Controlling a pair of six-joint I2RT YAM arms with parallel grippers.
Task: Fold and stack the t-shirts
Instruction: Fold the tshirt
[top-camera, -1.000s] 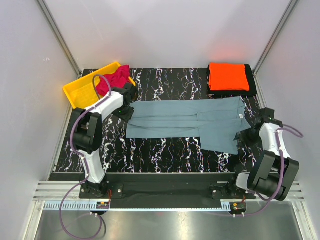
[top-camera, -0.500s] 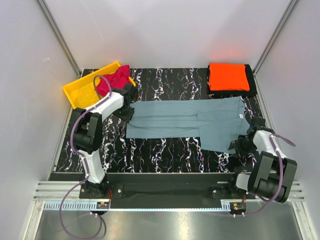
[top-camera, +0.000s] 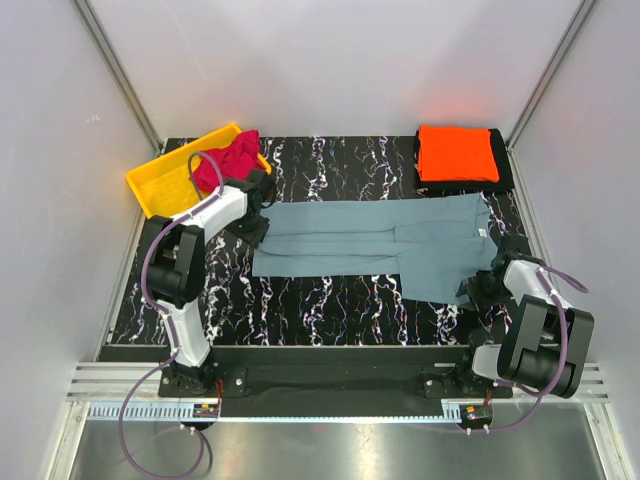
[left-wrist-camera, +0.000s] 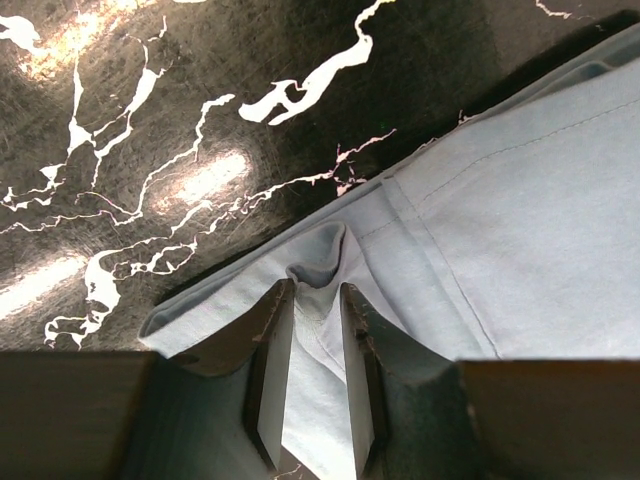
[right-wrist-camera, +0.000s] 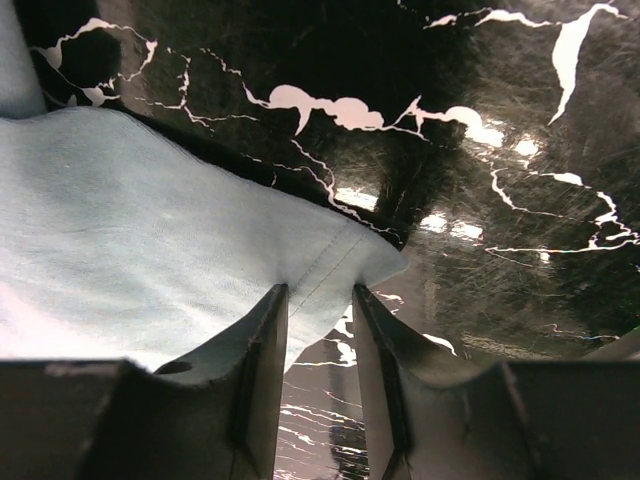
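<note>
Right in front of me, the right gripper (right-wrist-camera: 320, 296) is down on the black marbled table (top-camera: 340, 300) at the near-right corner of the grey-blue t-shirt (top-camera: 370, 245). Its 2 fingers (right-wrist-camera: 262, 350) straddle the stitched hem with cloth running between them, and I can't tell whether they're actually biting or just standing astride it. The shirt itself lies spread flat across the middle of the table, running left to right. Over at its far-left corner, the left gripper (left-wrist-camera: 315, 292) is clamped on a raised pucker of the cloth. Just beyond that arm, the crimson t-shirt (top-camera: 228, 158) is bunched in the yellow bin (top-camera: 160, 185). Far right, the orange t-shirt (top-camera: 455, 152) lies folded.
</note>
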